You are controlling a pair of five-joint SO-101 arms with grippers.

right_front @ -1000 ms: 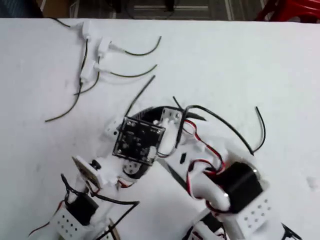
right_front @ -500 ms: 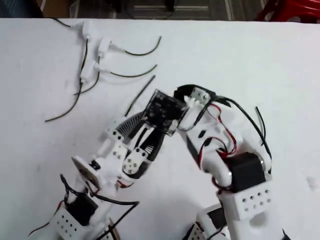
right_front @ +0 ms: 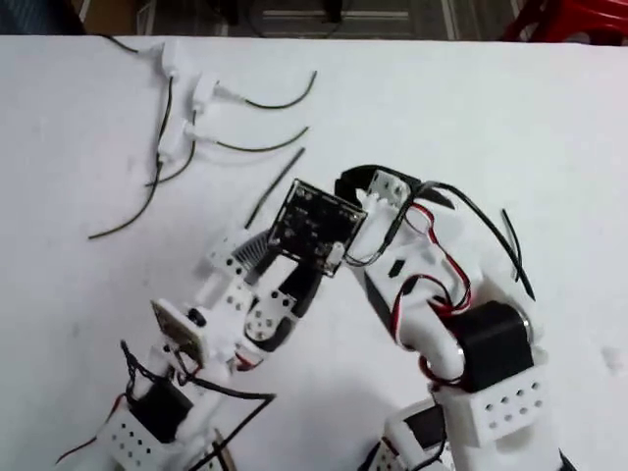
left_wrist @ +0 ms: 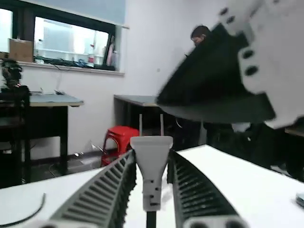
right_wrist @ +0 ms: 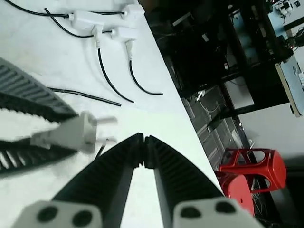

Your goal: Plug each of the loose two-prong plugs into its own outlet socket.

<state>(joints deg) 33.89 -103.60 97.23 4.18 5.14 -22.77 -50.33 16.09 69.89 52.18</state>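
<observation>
A white two-prong plug (left_wrist: 151, 159) stands between the ribbed black fingers of my left gripper (left_wrist: 151, 164), which is shut on it, prongs pointing away. In the high view the left gripper (right_front: 265, 255) lies mid-table, its tips under the right arm's camera board (right_front: 314, 226). My right gripper (right_wrist: 143, 138) is shut with nothing in it, tips just beside the held plug (right_wrist: 76, 130). White outlet sockets (right_front: 175, 142) with short dark cords lie at the far left of the table (right_front: 491, 118), also seen as white outlet sockets (right_wrist: 85, 19) in the right wrist view.
A loose black cable (right_front: 275, 186) lies between the sockets and the grippers. Another thin black wire (right_front: 512, 245) curls on the table to the right of the right arm. The table's far edge is close behind the sockets.
The right arm's wrist has swung up and to the right, off the top of the left gripper. The left arm has barely shifted and still holds the plug.
</observation>
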